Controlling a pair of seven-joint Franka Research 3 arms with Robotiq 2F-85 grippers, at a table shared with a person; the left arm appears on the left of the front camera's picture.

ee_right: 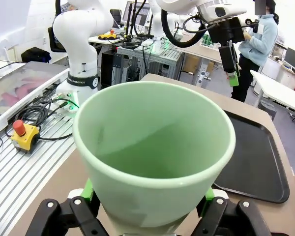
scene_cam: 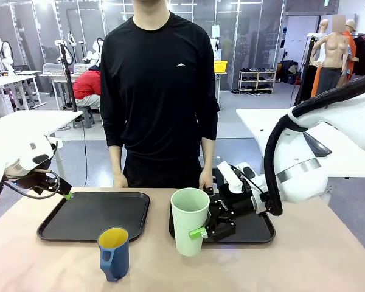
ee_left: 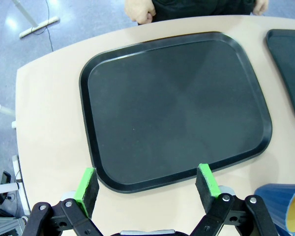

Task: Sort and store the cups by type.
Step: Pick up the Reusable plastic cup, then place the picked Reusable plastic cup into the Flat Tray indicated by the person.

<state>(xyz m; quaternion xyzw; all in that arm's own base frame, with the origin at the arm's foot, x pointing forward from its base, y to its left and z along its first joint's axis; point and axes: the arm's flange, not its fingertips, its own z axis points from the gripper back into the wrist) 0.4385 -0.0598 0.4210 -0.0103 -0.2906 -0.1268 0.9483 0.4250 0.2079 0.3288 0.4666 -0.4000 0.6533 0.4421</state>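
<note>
A tall mint-green tumbler [scene_cam: 190, 219] is upright in front of the left part of the right black tray [scene_cam: 255, 230], and my right gripper [scene_cam: 193, 233] is shut on its lower half. In the right wrist view the tumbler [ee_right: 155, 152] sits between the green pads [ee_right: 88, 189]; whether it rests on the table I cannot tell. A dark blue handled mug [scene_cam: 114, 253], yellow inside, stands on the table in front of the left black tray [scene_cam: 94, 214]. My left gripper [scene_cam: 66, 194] hangs open over that tray's left corner. In the left wrist view its fingers [ee_left: 86, 184] straddle the tray's [ee_left: 177, 108] near rim, with the mug [ee_left: 285, 206] at the lower right.
A person in black stands at the far side, hands [scene_cam: 120, 180] resting at the table edge behind the trays. The wooden tabletop [scene_cam: 48, 261] has free room at the front left and front right. Both trays are bare inside.
</note>
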